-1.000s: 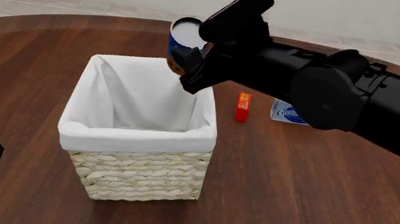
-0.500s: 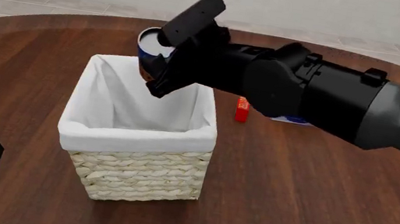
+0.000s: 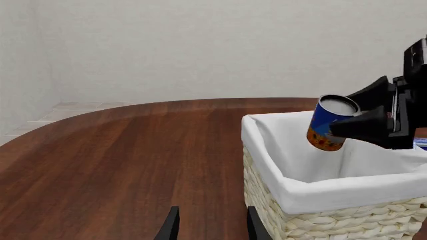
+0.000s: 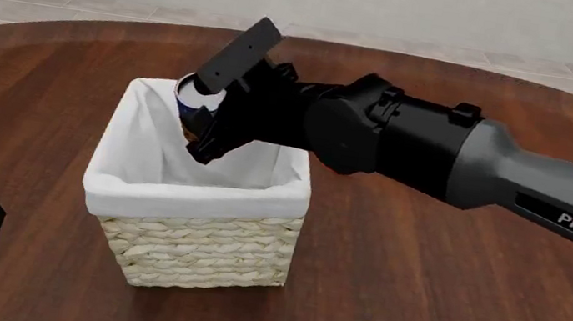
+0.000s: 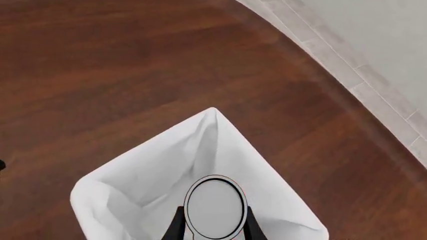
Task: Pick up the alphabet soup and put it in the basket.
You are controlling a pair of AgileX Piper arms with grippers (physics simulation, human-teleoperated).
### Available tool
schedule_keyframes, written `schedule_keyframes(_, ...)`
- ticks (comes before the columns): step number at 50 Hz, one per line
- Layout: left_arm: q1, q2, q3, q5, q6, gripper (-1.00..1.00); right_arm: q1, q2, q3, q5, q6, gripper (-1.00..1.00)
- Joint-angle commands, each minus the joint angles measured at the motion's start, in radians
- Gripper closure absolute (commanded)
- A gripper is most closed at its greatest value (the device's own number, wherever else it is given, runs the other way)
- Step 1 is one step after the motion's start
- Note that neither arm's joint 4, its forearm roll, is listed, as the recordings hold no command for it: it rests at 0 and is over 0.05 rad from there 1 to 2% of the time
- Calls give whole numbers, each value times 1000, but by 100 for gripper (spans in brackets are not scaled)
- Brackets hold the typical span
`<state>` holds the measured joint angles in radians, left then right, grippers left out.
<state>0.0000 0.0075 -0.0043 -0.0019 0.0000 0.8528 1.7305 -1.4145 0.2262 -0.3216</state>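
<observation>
One alphabet soup (image 4: 193,98), one basket (image 4: 191,240). Right claw (image 4: 207,109) clamped on the can, tilted over the basket opening. Left claw (image 3: 207,226) parted, holding nothing.

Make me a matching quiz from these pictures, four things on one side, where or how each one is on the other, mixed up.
Things:
1. soup can
2. basket
3. left gripper
4. right gripper

States:
A. stands on the table, lined with white cloth
B. open, holding nothing, low near the table
C. held tilted over the basket's opening
D. shut on the can

Pairs: 1-C, 2-A, 3-B, 4-D
</observation>
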Motion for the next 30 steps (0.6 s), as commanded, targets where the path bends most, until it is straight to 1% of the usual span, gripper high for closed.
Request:
schedule_keyframes(1,0,0,0,0,0,-100,5,28,-28,18,21,100)
schedule_keyframes(12,0,0,0,0,0,-100,17,52,-35,37,17,100)
schedule_keyframes(30,0,0,0,0,0,-100,5,97,-40,49,6,100)
